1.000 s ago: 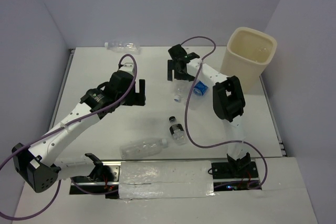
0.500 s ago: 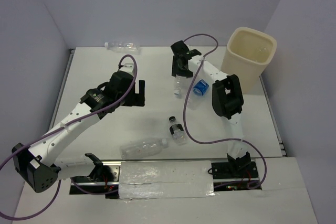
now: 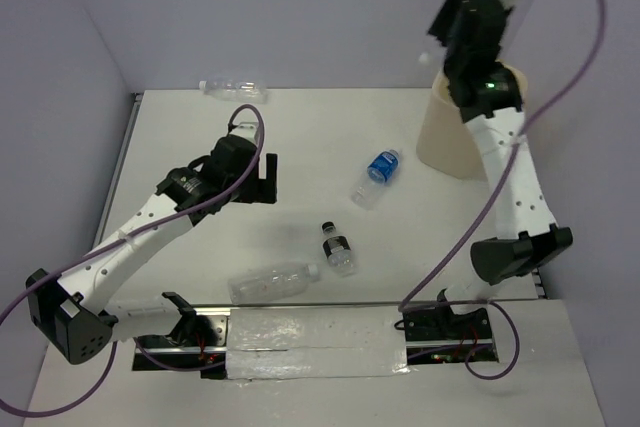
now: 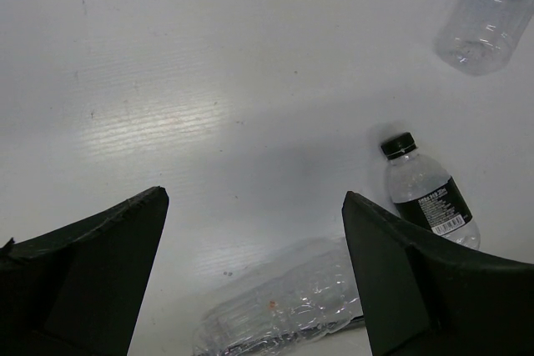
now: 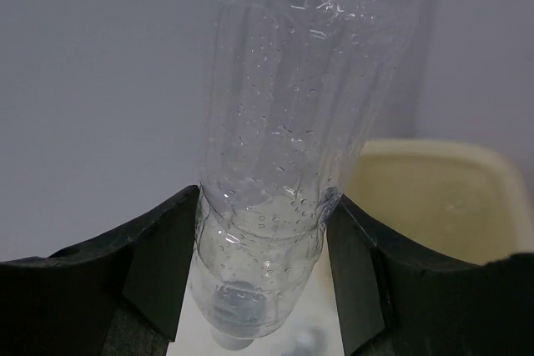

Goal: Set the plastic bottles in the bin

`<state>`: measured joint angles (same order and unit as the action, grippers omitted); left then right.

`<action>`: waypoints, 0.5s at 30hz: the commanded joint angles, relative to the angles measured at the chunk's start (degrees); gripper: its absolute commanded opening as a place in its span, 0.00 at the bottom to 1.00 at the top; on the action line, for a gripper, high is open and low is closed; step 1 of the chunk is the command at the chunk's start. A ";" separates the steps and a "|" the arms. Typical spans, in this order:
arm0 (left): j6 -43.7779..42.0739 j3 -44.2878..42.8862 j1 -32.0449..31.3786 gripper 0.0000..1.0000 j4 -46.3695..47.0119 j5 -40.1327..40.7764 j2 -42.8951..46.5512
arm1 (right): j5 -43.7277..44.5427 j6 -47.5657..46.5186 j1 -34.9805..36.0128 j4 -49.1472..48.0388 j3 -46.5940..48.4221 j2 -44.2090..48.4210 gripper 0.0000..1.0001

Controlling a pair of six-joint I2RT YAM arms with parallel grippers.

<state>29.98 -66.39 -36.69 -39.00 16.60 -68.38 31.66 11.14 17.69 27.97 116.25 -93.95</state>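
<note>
My right gripper [image 3: 452, 35] is raised high beside the cream bin [image 3: 441, 143], shut on a clear plastic bottle [image 5: 288, 147] that sits cap-down between its fingers [image 5: 158, 264]. The bin's rim [image 5: 446, 174] shows just behind the bottle in the right wrist view. My left gripper [image 3: 262, 179] hangs open over the table with nothing in it. On the table lie a blue-labelled bottle [image 3: 376, 175], a short dark-capped bottle [image 3: 337, 248] and a clear crinkled bottle [image 3: 275, 282]. In the left wrist view the crinkled bottle [image 4: 292, 306] lies below the open left gripper [image 4: 254, 206], and the short bottle [image 4: 425, 198] is to its right.
Another clear bottle [image 3: 232, 88] lies at the table's far edge against the back wall. Purple cables loop over both arms. Walls close off the left, back and right sides. The blue-labelled bottle [image 4: 488, 18] sits at the upper right of the left wrist view.
My right gripper shut on a clear bottle at mid-table, then swung it up and to the right, beside the bin. The left arm has barely moved.
</note>
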 commanded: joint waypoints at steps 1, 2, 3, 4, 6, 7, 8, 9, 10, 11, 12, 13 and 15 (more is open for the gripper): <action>-1.24 -2.78 -0.32 0.99 0.77 -0.08 0.18 | 1.40 1.76 -10.11 -4.15 0.03 -0.18 0.54; -1.24 -2.87 -0.32 0.99 0.95 0.01 0.18 | 0.34 2.83 -12.14 -3.71 0.99 -0.35 0.54; -1.41 -2.95 -0.32 0.99 1.03 -0.16 0.00 | -0.54 3.62 -15.38 -2.75 1.52 -0.96 0.54; -1.41 -3.13 -0.32 0.99 0.95 -0.16 -0.17 | -1.16 5.02 -16.45 -2.39 1.96 -1.23 0.54; -1.59 -3.48 -0.32 0.99 0.86 -0.16 -0.79 | -0.55 5.74 -18.99 -2.65 1.88 -1.67 0.54; -1.68 -3.66 -0.32 0.99 0.86 -0.34 -1.05 | -0.11 5.91 -20.23 -3.52 0.75 -1.93 0.55; -1.68 -4.01 -0.32 0.99 0.95 -0.51 -1.40 | 0.68 6.26 -20.85 -3.97 0.13 -2.20 0.56; -1.76 -4.10 -0.32 0.99 0.95 -0.52 -1.49 | 0.94 6.44 -21.47 -4.93 -0.40 -2.46 0.57; -1.85 -4.27 -0.32 0.99 1.03 -0.60 -1.67 | 1.47 7.14 -22.52 -5.29 -1.80 -3.25 0.57; -1.85 -4.27 -0.32 0.99 1.03 -0.60 -1.67 | 2.00 7.49 -23.05 -5.81 -2.33 -3.69 0.57; -1.94 -4.27 -0.32 0.99 1.03 -0.52 -1.76 | 2.00 8.19 -23.58 -5.90 -2.86 -4.30 0.57; -1.85 -4.36 -0.32 0.99 0.86 -0.34 -1.84 | 2.00 8.46 -23.93 -5.82 -3.04 -5.01 0.56; -1.68 -3.92 -0.32 0.99 0.68 -0.08 -1.58 | 2.44 8.29 -24.28 -7.13 -4.01 -6.33 0.56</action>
<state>29.69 -68.55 -36.69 -38.98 16.25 -70.11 32.47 17.93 -5.69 24.21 112.62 -99.98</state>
